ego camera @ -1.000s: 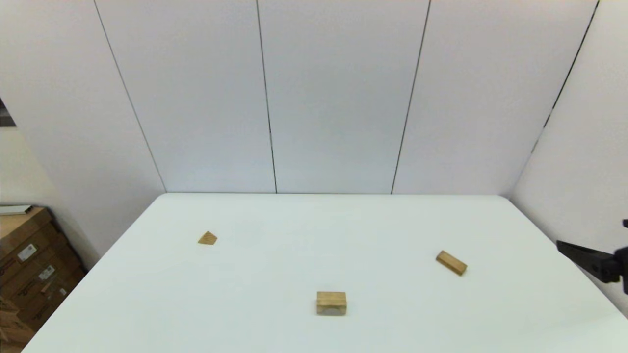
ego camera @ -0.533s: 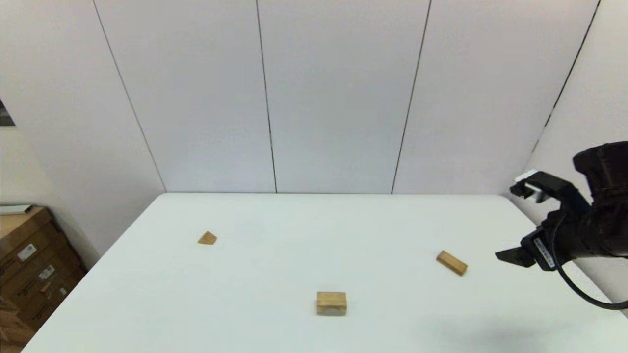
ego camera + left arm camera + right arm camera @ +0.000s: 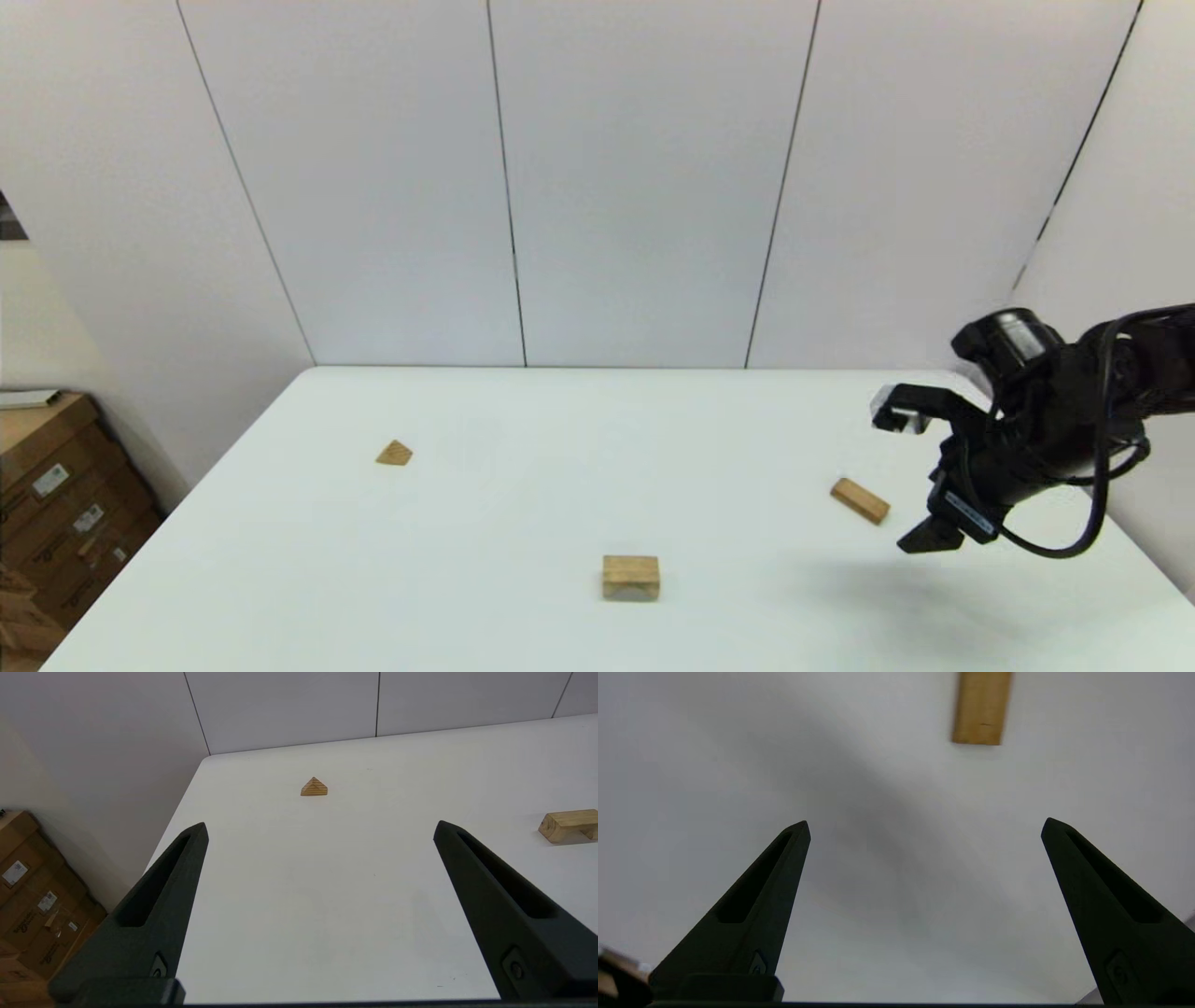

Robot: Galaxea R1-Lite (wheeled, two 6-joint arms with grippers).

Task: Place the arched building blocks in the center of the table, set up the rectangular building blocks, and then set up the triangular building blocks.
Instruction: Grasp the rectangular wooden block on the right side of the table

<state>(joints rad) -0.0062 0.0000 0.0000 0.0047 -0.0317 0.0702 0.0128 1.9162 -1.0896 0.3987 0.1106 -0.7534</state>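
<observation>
The right gripper point(image 3: 920, 541) hangs above the table point(image 3: 523, 523) with its jaws wide apart and empty, pointing down. The bar point(image 3: 859, 500) lies flat just beside it, at about ten o'clock from it. The arch point(image 3: 630, 576) sits at six o'clock from the table's middle, cut-out side down. The wedge point(image 3: 395, 454) lies well apart at ten o'clock. The left gripper point(image 3: 317, 830) is held high near the left edge, jaws apart, empty.
</observation>
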